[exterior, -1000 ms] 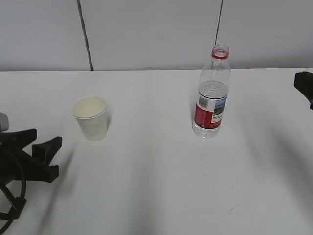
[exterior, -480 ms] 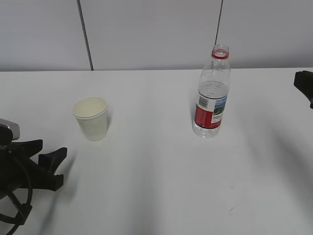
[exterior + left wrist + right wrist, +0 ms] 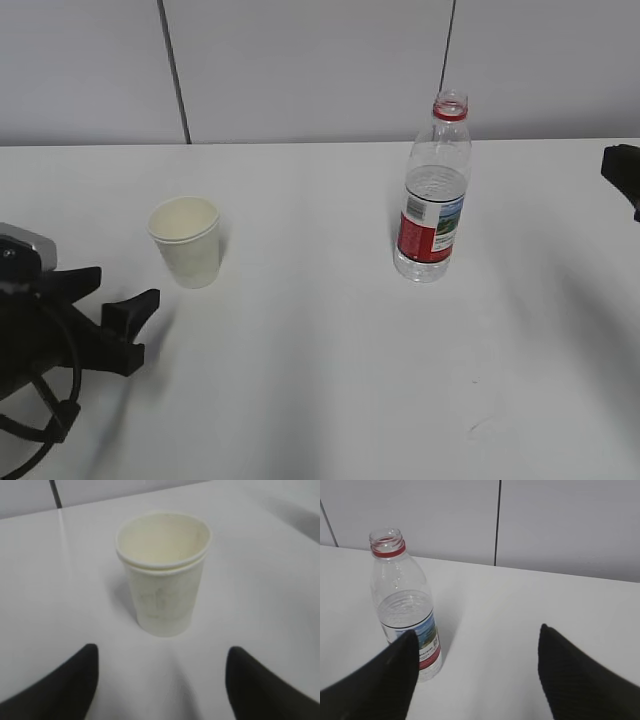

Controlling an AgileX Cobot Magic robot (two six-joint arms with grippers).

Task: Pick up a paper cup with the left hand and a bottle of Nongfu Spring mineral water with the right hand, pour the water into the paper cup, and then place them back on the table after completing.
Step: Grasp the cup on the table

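A cream paper cup [image 3: 186,242] stands upright on the white table [image 3: 320,360], left of centre. It also shows in the left wrist view [image 3: 162,572], empty inside. My left gripper [image 3: 115,305] is open, low at the left edge, a short way in front of the cup, not touching it. An uncapped clear bottle [image 3: 433,194] with a red label and red neck ring stands right of centre, partly filled with clear water. It also shows in the right wrist view [image 3: 405,602]. My right gripper [image 3: 476,667] is open and empty, the bottle beside its left finger. In the exterior view only a black bit of the right hand [image 3: 622,172] shows.
A grey panelled wall [image 3: 320,70] with dark vertical seams runs along the table's far edge. Black cables [image 3: 40,400] loop under the left arm at the lower left corner.
My left gripper has moved right and forward toward the paper cup. The right arm, the cup and the bottle have not moved.
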